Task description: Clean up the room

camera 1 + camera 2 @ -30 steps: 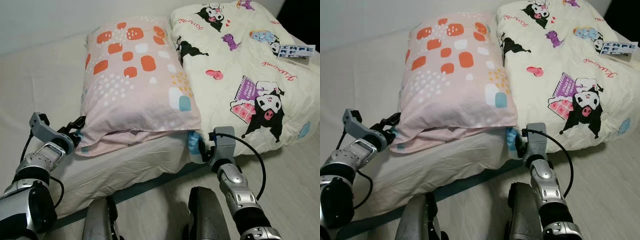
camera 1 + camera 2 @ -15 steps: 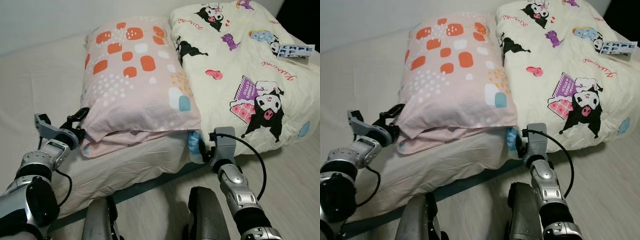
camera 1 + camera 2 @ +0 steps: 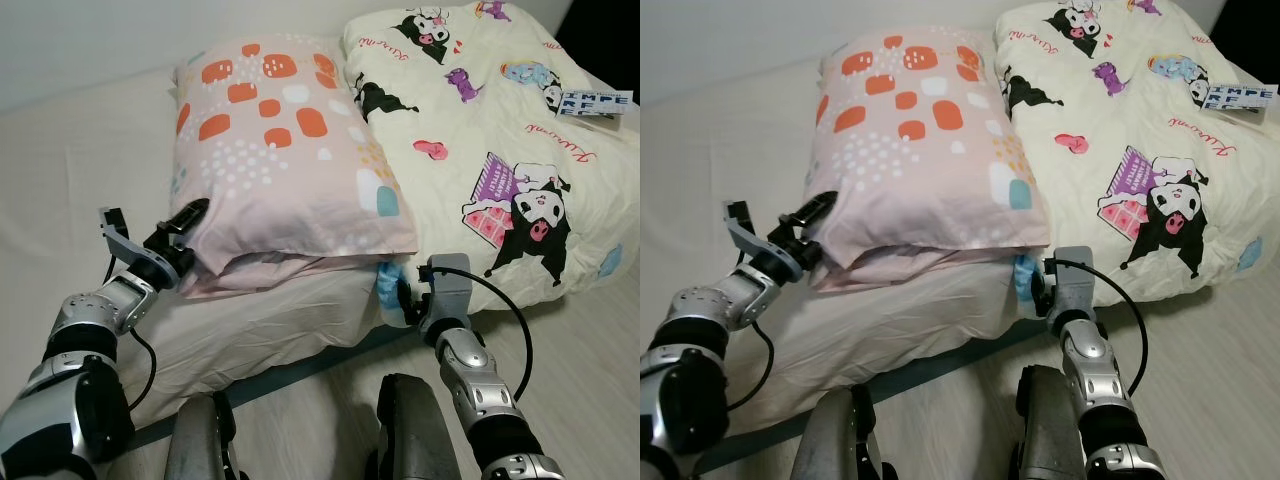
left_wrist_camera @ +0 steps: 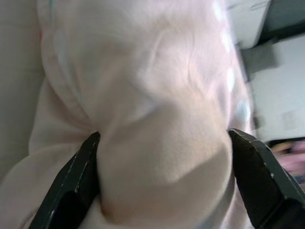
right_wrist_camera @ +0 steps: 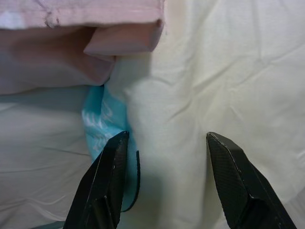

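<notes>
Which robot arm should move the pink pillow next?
The left, probably. The left gripper already has its jaws around a corner of the pillow. The right gripper sits open at the cream quilt, holding nothing.

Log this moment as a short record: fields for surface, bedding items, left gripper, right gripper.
surface: bed with a pale sheet
pillow: pink pillow with orange and white patches, lying beside the quilt
quilt: cream cartoon-print quilt, folded, on the robot's right of the pillow
left gripper: left gripper at the pillow's near left corner, fingers on either side of the corner fabric
right gripper: right gripper at the quilt's near edge, fingers open around cream fabric, a blue fabric piece next to one finger
</notes>
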You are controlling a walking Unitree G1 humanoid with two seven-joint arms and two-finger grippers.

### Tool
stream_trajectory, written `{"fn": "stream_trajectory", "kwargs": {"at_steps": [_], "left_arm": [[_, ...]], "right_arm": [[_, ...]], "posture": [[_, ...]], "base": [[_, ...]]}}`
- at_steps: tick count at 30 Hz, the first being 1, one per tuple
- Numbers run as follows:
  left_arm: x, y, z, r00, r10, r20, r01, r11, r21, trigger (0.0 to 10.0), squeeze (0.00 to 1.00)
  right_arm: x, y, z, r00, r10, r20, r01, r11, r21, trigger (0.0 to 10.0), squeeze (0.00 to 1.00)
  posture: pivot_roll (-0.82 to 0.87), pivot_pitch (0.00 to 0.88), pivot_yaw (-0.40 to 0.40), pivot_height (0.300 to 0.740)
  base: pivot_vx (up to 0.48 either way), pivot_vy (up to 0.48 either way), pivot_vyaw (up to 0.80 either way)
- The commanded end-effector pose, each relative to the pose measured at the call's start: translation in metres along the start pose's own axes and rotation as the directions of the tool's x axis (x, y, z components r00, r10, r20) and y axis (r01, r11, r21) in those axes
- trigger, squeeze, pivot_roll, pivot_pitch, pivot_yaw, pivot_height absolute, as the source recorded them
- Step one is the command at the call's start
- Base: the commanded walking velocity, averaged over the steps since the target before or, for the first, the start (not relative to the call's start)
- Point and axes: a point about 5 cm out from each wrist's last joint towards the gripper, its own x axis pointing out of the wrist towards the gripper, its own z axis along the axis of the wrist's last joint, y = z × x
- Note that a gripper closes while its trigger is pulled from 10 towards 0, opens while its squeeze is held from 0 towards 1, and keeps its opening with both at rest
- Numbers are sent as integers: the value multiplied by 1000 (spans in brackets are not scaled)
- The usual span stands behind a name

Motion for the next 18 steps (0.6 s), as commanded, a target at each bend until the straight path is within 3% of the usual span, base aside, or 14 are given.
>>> {"fn": "stream_trajectory", "kwargs": {"at_steps": [1,4,8,13,15,16,18], "left_arm": [[-2,9,-10,997,69,-42,-66,996,62,10000,0],[5,5,-19,988,121,-91,-106,983,149,10000,0],[12,-2,-33,980,123,-155,-92,976,195,10000,0],[19,-12,-43,985,101,-139,-89,992,90,10000,0],[19,-12,-43,985,101,-139,-89,992,90,10000,0],[21,-15,-54,977,108,-183,-100,994,50,10000,0],[22,-15,-64,964,124,-234,-115,992,54,10000,0]], "right_arm": [[-3,2,-11,999,8,-47,-8,1000,0,10000,0],[-3,2,-11,999,10,-48,-10,1000,-1,10000,0],[-4,2,-12,999,9,-52,-9,1000,-2,10000,0],[-4,3,-13,998,10,-55,-10,1000,-1,10000,0],[-4,3,-13,998,10,-55,-10,1000,-1,10000,0],[-4,4,-13,998,11,-56,-11,1000,0,10000,0],[-4,4,-13,998,11,-56,-11,1000,0,10000,0]], "posture": [[31,289,17,552],[30,291,17,552],[30,291,17,552],[34,293,18,552],[34,293,18,552],[36,293,19,552],[36,293,19,552]], "base": [[0,0,0],[0,0,0],[0,0,0],[0,0,0],[0,0,0],[0,0,0],[0,0,0]]}}
